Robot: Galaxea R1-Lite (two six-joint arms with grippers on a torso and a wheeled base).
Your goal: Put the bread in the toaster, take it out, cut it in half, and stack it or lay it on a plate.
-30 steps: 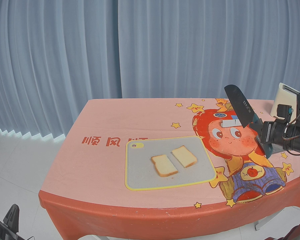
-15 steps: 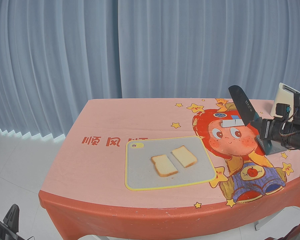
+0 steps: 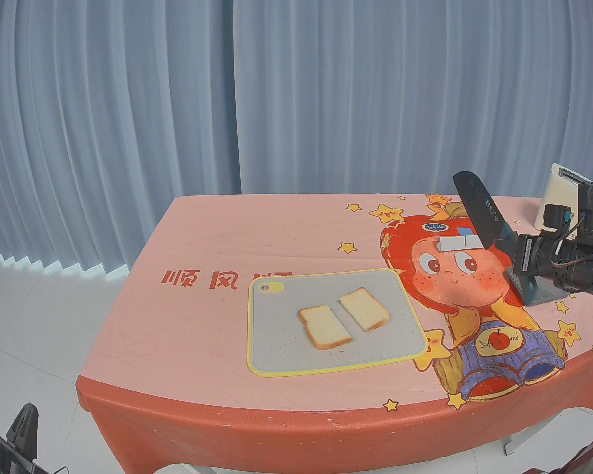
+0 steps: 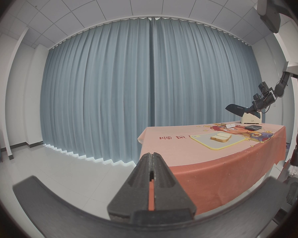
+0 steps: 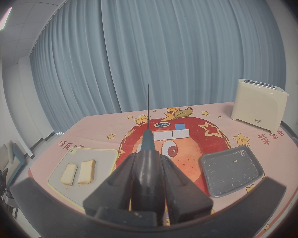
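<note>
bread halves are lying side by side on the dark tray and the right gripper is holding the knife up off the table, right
Not the tray. The bread halves lie side by side on the grey cutting board, as the head view shows; the dark tray holds no bread. The right gripper does hold the knife up off the table.

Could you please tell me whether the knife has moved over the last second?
Yes. The knife, shut in the right pincer, has shifted slightly right, toward the toaster and away from the cutting board.
</note>
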